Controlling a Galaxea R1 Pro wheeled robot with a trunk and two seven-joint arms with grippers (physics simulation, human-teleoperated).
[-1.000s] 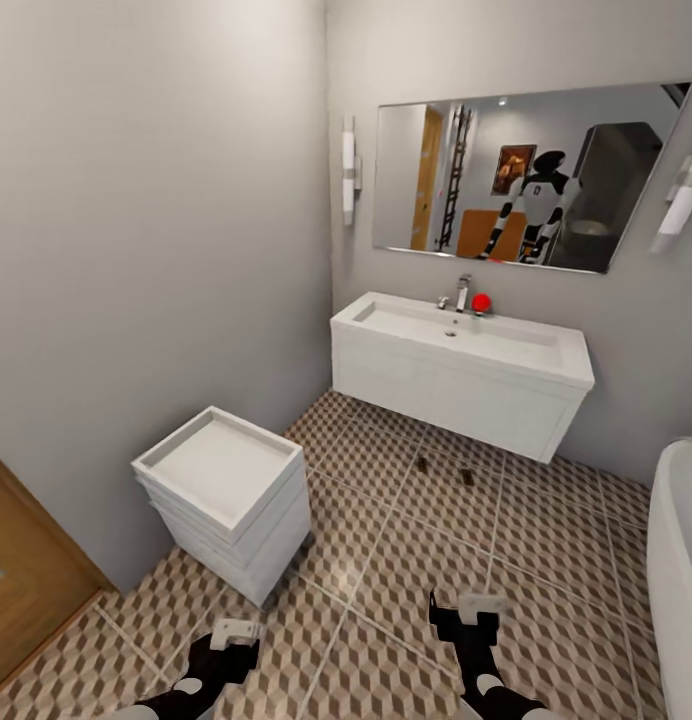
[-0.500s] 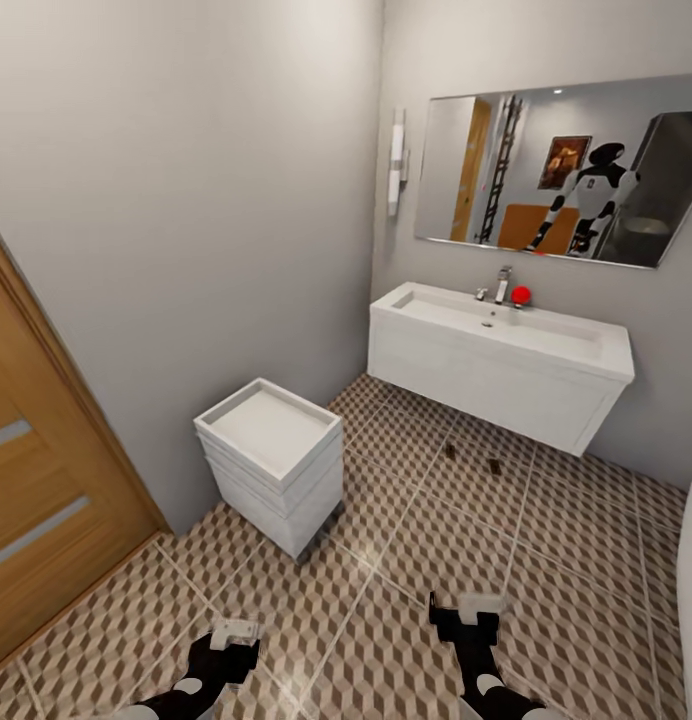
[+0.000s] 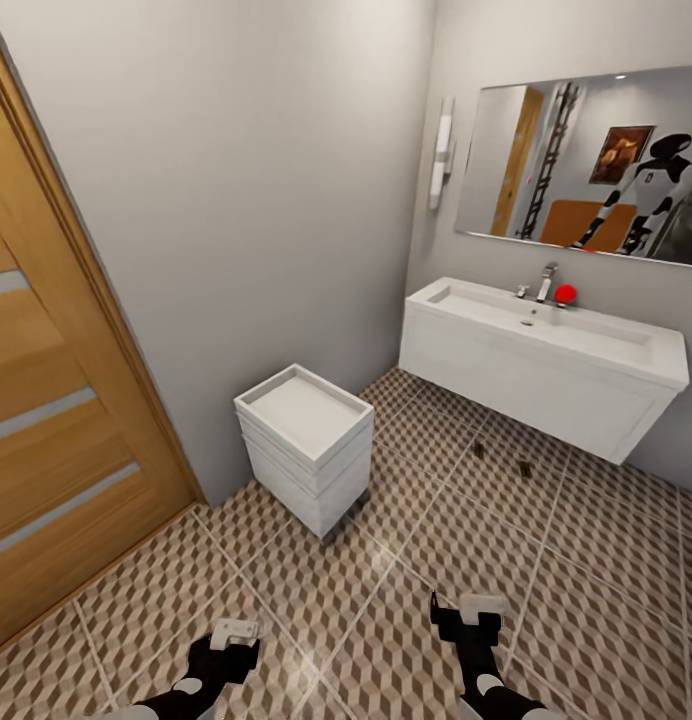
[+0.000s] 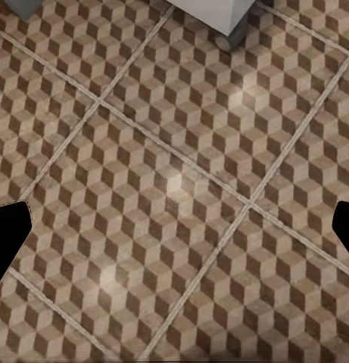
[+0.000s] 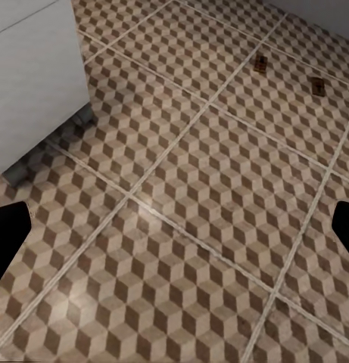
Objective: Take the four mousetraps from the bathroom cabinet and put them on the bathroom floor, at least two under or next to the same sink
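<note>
The bathroom floor [image 3: 406, 560] is tiled in a brown, beige and white cube pattern. Two mousetraps [image 3: 478, 450] [image 3: 525, 468] lie on it at about one o'clock, under the sink's front edge. A small white unit [image 3: 306, 445] stands at eleven o'clock.

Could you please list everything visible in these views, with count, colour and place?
Mousetraps: two, brown, on the floor under the sink's front edge.
Sink: one, white, wall-hung, below the mirror.
Tap: one, chrome, on the sink.
Red object: one, beside the tap.
Mirror: one, on the wall.
White unit: one, by the left wall.
Door: one, orange-brown, far left.
Floor: cube-patterned tiles.
Left gripper, right gripper: black and white, low, empty.
</note>
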